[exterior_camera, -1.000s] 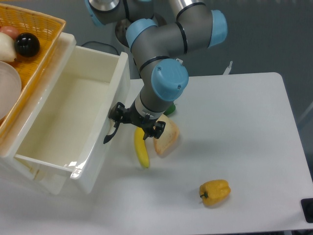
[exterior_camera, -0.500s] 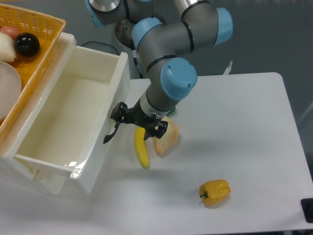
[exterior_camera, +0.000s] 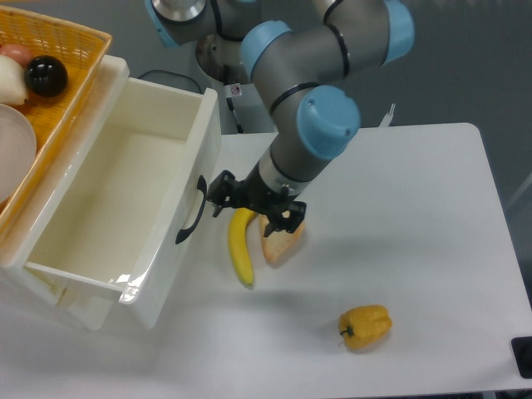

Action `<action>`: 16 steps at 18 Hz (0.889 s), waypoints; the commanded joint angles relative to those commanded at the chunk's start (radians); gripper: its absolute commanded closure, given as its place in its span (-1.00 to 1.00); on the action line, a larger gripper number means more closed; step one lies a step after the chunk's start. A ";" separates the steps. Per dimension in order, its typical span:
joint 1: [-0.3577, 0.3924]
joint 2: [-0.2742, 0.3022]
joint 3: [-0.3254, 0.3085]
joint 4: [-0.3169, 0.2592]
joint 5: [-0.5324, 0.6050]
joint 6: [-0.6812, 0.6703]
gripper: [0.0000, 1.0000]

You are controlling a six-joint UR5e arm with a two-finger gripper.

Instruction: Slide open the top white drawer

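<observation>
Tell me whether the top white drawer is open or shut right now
Open. The top white drawer is pulled well out, its bare white inside showing. The gripper is off the black handle.

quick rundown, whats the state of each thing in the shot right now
top white drawer: pulled open, nothing inside
black handle: free, nothing gripping it
gripper: clear of the handle, holding nothing, jaws unclear
banana: lying flat on the table
bread slice: lying beside the banana
yellow pepper: on its side
basket: atop the cabinet, holding items
</observation>
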 joint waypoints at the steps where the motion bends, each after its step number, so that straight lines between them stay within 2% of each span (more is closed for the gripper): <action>1: 0.008 -0.003 0.003 0.021 0.011 0.054 -1.00; 4: 0.022 -0.018 0.002 0.103 0.193 0.206 -1.00; 8: 0.087 -0.041 0.003 0.129 0.277 0.399 -1.00; 10: 0.115 -0.057 0.003 0.164 0.307 0.494 -1.00; 13: 0.132 -0.112 0.018 0.219 0.400 0.551 -1.00; 16: 0.140 -0.191 0.073 0.226 0.451 0.606 -1.00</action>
